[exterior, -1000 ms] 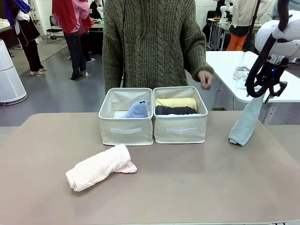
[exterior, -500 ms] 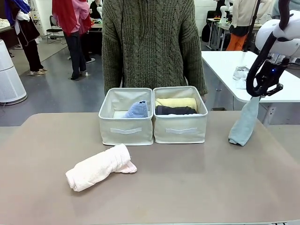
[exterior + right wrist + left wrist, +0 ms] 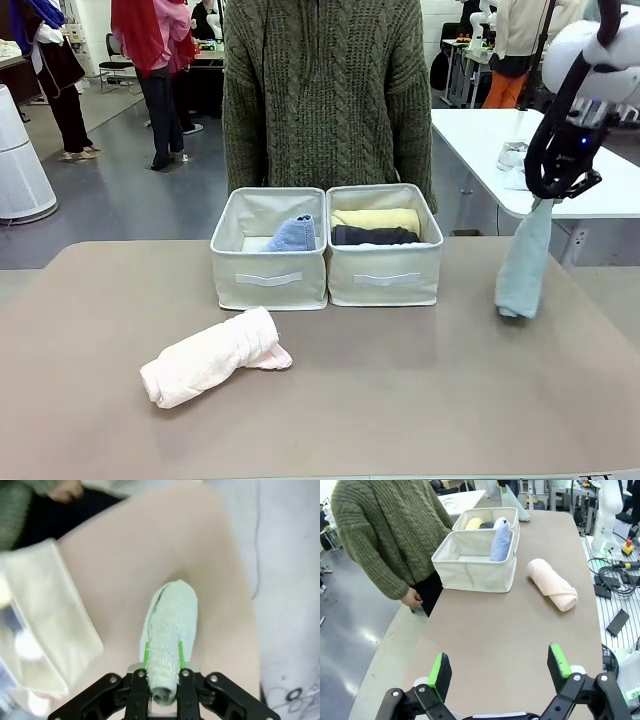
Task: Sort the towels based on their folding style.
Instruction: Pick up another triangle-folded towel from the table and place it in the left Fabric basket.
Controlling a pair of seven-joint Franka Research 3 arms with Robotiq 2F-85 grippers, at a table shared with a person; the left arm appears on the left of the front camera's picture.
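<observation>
Right fingers [image 3: 179, 655]: clamped on top end of pale grey-blue cone towel [image 3: 523, 265]
Pale grey-blue cone towel: hanging upright, right of both bins, low end at tabletop [image 3: 400, 400]; contact unclear
Lavender-blue cone towel [image 3: 292, 235]: in left bin [image 3: 268, 280]
Yellow roll [image 3: 375, 218], dark grey roll [image 3: 372, 236]: in right bin [image 3: 385, 280]
Pink roll [image 3: 212, 358]: on tabletop, before left bin
Left fingers [image 3: 559, 661]: spread wide, holding nothing

The right arm [image 3: 592, 55] has a smooth, rounded white shell, with a thick black cable [image 3: 548, 150] looping along it and a small blue light [image 3: 583, 141] at the dark wrist. The left gripper [image 3: 500, 667] is matte black, with jointed links, pale pivot pins and green-padded fingers [image 3: 559, 661]. The right gripper [image 3: 162, 652] is black with green strips. The person [image 3: 330, 60] wears an olive-green cable-knit sweater [image 3: 300, 120] with long sleeves [image 3: 380, 555].
</observation>
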